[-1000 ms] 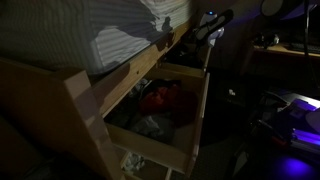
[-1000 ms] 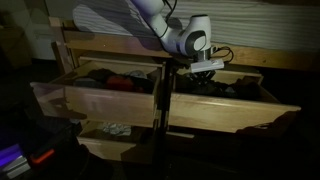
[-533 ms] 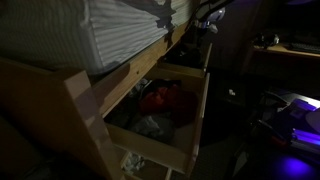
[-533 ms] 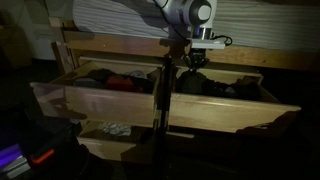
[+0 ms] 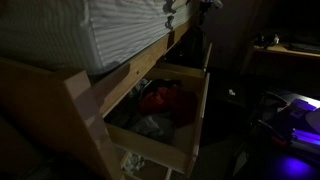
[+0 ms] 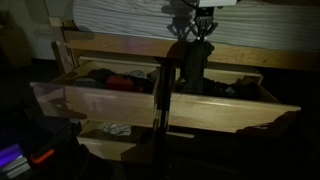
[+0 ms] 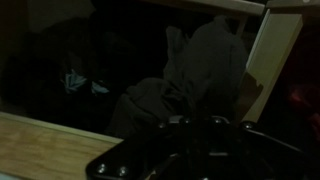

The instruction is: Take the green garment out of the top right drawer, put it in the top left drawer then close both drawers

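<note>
In an exterior view my gripper (image 6: 192, 36) is raised above the right one of the two open top drawers, shut on the green garment (image 6: 190, 62). The garment looks dark and hangs down from it, its lower end at the drawers' level. The top left drawer (image 6: 100, 100) holds red and dark clothes. The top right drawer (image 6: 235, 108) holds dark clothes. In the wrist view the garment (image 7: 205, 65) hangs below my gripper (image 7: 195, 130), whose jaws are lost in the dark. The other exterior view shows the left drawer (image 5: 185, 130) nearest and the arm's end (image 5: 198, 5) at the top edge.
A lower pale wood drawer (image 6: 105, 143) stands open under the left drawer, with light cloth inside. A striped white cover (image 5: 110, 35) lies on top of the wooden frame. A dark post (image 6: 160, 100) divides the two top drawers. The room is very dark.
My gripper has risen straight up from the top right drawer, pulling the garment up with it; its lower end is still in the drawer. The drawers have not moved.
</note>
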`<state>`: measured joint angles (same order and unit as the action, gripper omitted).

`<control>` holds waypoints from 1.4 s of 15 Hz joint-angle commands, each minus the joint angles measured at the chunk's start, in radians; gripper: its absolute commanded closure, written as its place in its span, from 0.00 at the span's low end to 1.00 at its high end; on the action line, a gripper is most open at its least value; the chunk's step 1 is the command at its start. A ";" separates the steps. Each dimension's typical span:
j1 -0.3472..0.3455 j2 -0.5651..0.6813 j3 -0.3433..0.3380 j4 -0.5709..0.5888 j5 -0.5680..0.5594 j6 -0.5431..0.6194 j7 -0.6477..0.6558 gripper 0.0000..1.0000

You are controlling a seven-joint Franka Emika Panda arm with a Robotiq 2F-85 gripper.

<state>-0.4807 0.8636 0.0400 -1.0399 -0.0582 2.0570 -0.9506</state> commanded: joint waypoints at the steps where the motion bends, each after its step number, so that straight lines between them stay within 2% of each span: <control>1: 0.016 -0.209 0.015 -0.211 -0.017 0.046 -0.047 0.98; 5: 0.058 -0.388 0.037 -0.357 -0.029 0.070 -0.090 0.98; 8: 0.088 -0.523 0.071 -0.478 -0.026 0.044 -0.130 0.98; 9: 0.139 -0.570 0.030 -0.516 0.015 0.024 -0.160 0.98; 13: 0.207 -0.722 0.043 -0.654 0.121 -0.066 -0.299 0.98; 17: 0.272 -0.783 0.014 -0.731 0.222 -0.177 -0.474 0.98; 21: 0.294 -0.781 -0.034 -0.898 0.237 -0.069 -0.684 0.98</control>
<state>-0.2014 0.1023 0.0518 -1.7979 0.1468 1.8995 -1.4837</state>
